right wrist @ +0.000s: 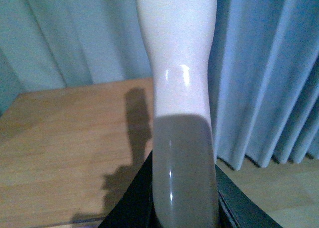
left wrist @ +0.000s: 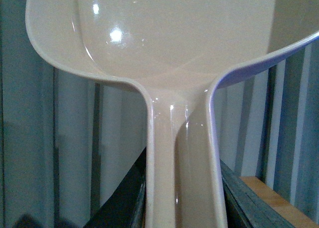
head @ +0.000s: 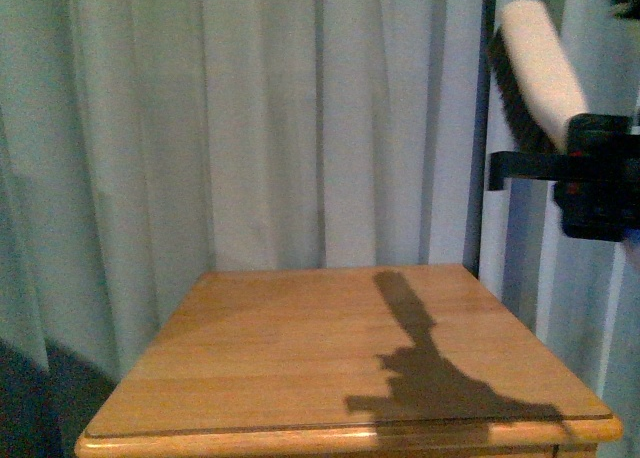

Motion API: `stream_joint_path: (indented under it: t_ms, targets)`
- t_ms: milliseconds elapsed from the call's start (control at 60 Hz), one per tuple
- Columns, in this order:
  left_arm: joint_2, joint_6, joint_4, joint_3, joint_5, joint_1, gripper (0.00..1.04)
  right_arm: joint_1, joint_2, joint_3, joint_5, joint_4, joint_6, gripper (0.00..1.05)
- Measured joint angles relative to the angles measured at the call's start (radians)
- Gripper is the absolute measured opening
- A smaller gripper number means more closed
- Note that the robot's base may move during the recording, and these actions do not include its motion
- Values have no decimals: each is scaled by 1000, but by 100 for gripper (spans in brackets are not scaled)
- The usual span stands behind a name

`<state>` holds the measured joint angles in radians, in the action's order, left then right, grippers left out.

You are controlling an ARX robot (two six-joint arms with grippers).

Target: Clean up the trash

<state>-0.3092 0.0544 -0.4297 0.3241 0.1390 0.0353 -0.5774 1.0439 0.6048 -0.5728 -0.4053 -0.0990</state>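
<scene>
- Now, the right gripper (right wrist: 184,200) is clamped on the handle of a hand brush (right wrist: 179,54). In the right wrist view its dark jaws press on both sides of the pale, glossy handle.
- Front view: the same gripper (head: 585,153) sits high at the right of the scene, well above the tabletop. The brush (head: 540,63) rises out of it and tilts left, its white back up and its dark bristles along the left side.
- The left gripper (left wrist: 182,203) is closed on the handle of a cream plastic dustpan (left wrist: 169,39). Dark jaws flank the handle, and the wide scoop beyond them fills most of the left wrist view, shiny with small light spots.
- A wooden table (head: 250,358) with a light, square top stands in the middle of the scene, just ahead of the robot. The right wrist view shows it to the left of the brush handle.
- A shadow (head: 430,378) of the right gripper and brush lies on the near right part of the tabletop, stretching towards the far edge.
- A pale, pleated curtain (head: 250,118) hangs behind the table across the far side and shows in all three views.
- Trash: none of the three views shows it, so I cannot tell where it is.
</scene>
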Motion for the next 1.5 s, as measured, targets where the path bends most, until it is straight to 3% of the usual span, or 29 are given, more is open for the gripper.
stream_joint_path:
  t_ms: [250,533,1500]
  targets:
    - [0,0,0,0,0,0,27,-100,-237,-118,-143,-93,159,19]
    - [0,0,0,0,0,0,27,-146,-246,-120,-184,-180,285,19]
    - [2,4,-1,-2,-1,-2,27,-152,-241,-119,-190,-183,310,19]
